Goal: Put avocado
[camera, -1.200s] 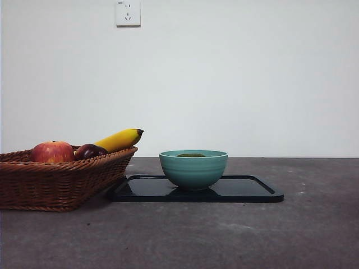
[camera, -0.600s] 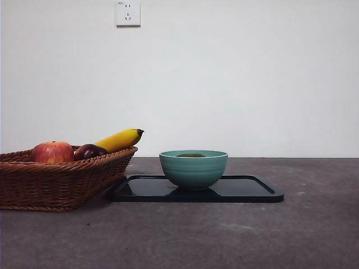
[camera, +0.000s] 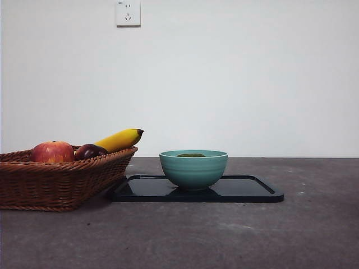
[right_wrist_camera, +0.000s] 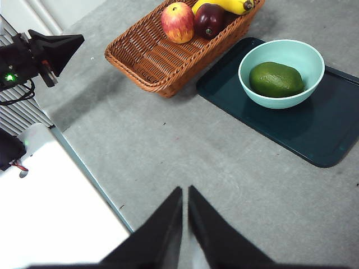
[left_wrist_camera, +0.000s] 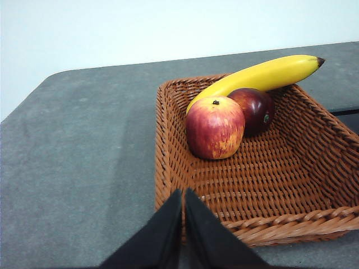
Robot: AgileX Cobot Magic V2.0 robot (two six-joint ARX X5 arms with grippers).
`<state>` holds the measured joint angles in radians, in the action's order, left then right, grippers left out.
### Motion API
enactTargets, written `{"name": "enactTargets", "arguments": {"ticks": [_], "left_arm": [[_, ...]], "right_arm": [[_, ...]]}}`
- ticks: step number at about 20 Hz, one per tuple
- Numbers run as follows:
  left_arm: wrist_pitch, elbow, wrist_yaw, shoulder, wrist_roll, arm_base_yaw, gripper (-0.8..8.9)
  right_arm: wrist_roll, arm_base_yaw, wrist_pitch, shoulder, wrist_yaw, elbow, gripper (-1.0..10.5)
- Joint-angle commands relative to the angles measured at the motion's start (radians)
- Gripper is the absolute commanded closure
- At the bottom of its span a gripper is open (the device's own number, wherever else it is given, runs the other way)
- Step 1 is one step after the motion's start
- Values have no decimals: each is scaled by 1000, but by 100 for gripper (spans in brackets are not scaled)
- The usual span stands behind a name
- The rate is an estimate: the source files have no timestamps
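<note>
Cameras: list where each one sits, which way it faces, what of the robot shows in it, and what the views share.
Front view: low at table height, looking level across at the basket, bowl and tray; no part of the robot shows.
Left wrist view: above the table by the basket's near rim, looking down into it at the apple, plum and banana; left hand shut.
Right wrist view: high up, looking down on the whole layout, with the avocado in the bowl; right hand shut.
Shared: all three show the basket of fruit.
</note>
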<state>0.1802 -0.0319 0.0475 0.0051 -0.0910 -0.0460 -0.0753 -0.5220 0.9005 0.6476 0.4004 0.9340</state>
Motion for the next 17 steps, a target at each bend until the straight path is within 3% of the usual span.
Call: {"name": "enactTargets", "arguments": {"ticks": [1, 8, 10, 12, 17], "left_arm": [[7, 21, -3, -2, 2, 2, 805], [7, 21, -3, -2, 2, 2, 805], [8, 21, -3, -2, 2, 2, 805], [8, 21, -3, -2, 2, 2, 805], [8, 21, -3, -2, 2, 2, 805]], "right_arm": [[-3, -6, -10, 4, 3, 5, 940], [-3, -6, -10, 2, 3, 5, 940], [79, 25, -21, -21, -19, 4, 940], [125, 121, -108, -63, -31, -14, 940], [129, 431, -396, -241, -43, -202, 940]]}}
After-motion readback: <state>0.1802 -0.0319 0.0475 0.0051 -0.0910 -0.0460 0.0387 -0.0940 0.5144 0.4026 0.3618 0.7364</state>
